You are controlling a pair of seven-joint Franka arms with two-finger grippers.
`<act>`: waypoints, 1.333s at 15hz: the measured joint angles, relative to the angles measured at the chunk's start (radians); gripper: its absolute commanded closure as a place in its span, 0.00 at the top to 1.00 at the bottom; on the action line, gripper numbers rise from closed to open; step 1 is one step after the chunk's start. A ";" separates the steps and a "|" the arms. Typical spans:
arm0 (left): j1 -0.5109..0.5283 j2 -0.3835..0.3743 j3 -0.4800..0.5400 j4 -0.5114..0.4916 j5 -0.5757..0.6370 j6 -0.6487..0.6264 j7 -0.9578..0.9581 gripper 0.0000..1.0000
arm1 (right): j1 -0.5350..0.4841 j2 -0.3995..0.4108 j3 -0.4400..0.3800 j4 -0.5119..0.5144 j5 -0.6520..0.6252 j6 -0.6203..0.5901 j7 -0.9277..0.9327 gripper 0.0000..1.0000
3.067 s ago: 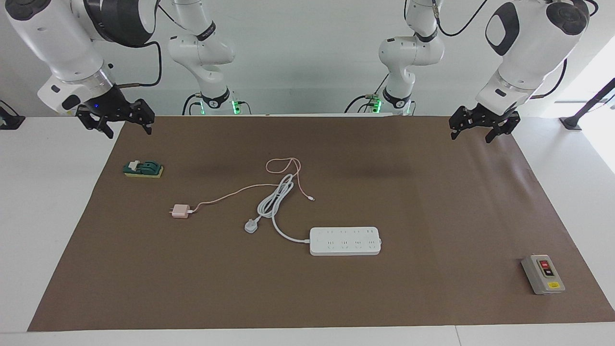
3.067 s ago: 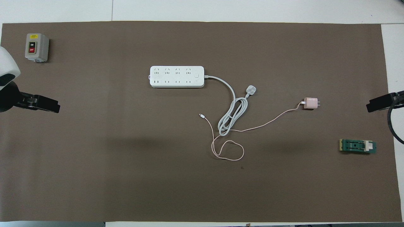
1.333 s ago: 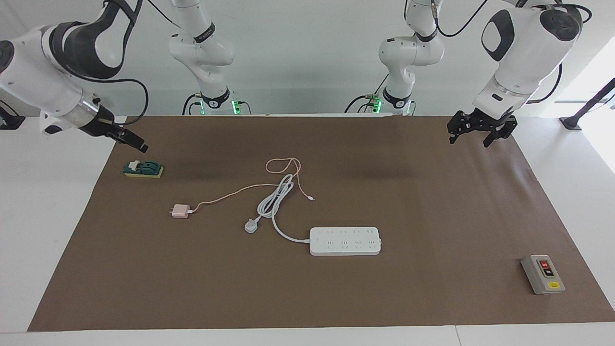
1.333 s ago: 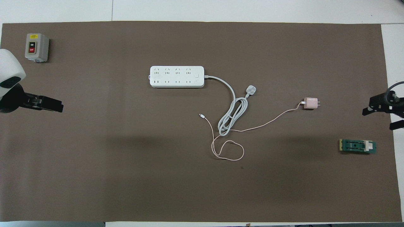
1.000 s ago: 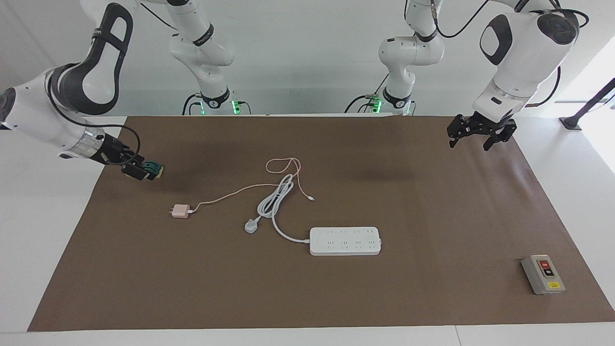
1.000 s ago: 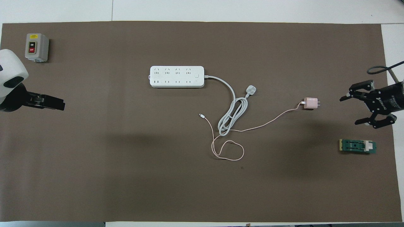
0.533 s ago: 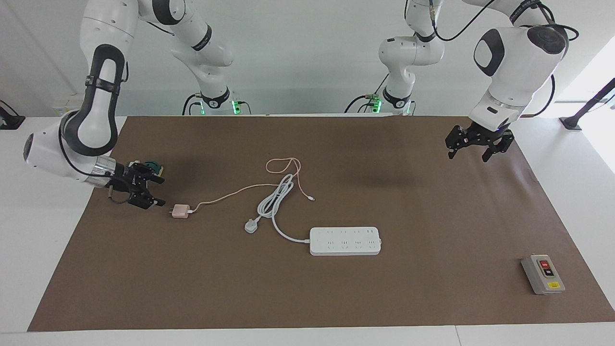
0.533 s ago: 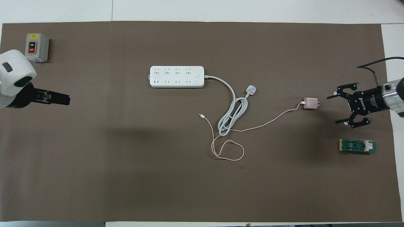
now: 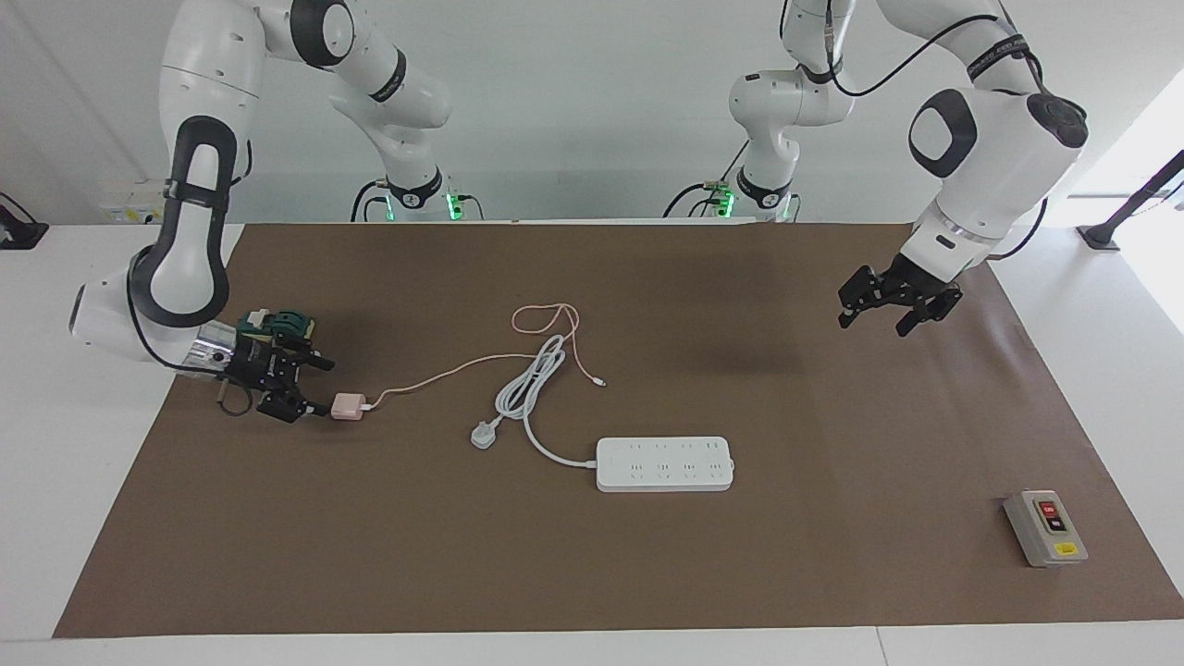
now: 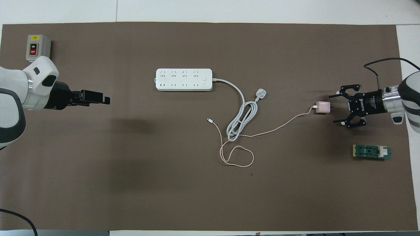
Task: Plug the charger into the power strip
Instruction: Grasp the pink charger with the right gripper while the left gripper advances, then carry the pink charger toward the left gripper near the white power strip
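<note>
Right hand (image 10: 338, 108) sits low at the prong end of the charger (image 10: 323, 107), fingers spread wide, nothing held yet — the pink cube lies on the tabletop toward the right arm's end, well apart from the power strip (image 10: 183, 79). I judge the cube light, hard and a bit slick; I'd pinch its 2 flat sides, clear of the prongs. Its thin cable (image 10: 269, 131) is limp and crosses the strip's coiled white cord (image 10: 241, 121), so it may drag. Left hand (image 9: 886, 305) is moving in over bare mat, open too.
</note>
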 measured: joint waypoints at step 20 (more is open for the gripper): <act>-0.148 0.345 -0.025 -0.030 -1.094 -0.434 0.491 0.97 | 0.027 0.015 0.002 -0.032 0.066 0.070 -0.084 0.00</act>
